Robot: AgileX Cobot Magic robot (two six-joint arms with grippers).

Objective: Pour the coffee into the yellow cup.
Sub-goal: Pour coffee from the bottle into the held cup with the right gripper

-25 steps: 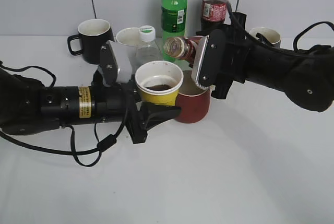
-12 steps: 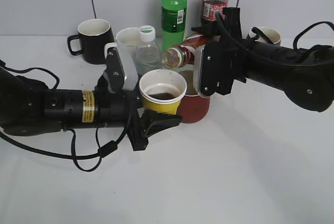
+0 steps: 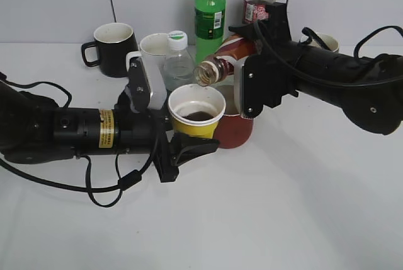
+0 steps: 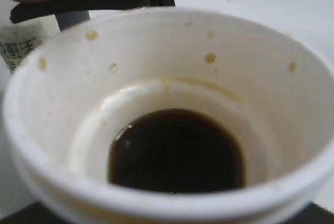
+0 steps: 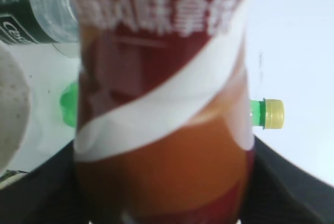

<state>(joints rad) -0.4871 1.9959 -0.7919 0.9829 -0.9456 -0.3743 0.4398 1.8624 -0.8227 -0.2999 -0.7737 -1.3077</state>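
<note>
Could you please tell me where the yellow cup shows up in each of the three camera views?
Exterior view: yellow cup at centre, held by the left gripper.
Left wrist view: its white inside fills the frame.
Right wrist view: only a white rim at the left edge, probably the cup.
Shared landmark: the coffee bottle.

Yellow cup [image 3: 196, 111]: looks like paper, matt yellow outside, white rolled rim, white inside speckled with brown drops [image 4: 210, 57]. Coffee [image 4: 176, 153] in it: dark, glossy, reflecting light.

Coffee bottle [image 3: 223, 62]: clear plastic neck, glossy brown wrap with white swoosh [image 5: 162, 104]; smooth, shiny.

Left gripper [image 3: 179, 141] and right gripper [image 3: 255, 72]: matt black plastic casing, with smooth grey metal-looking plates.

Red mug [image 3: 234, 129]: smooth, glazed look, dark red.

Black mug [image 3: 113, 48]: glossy, cream inside.

Green bottle [image 3: 210, 12]: translucent shiny plastic, yellow cap.

Table [image 3: 283, 207]: white, smooth, matt.

Cables [image 3: 107, 185]: black rubbery sheath.
</note>
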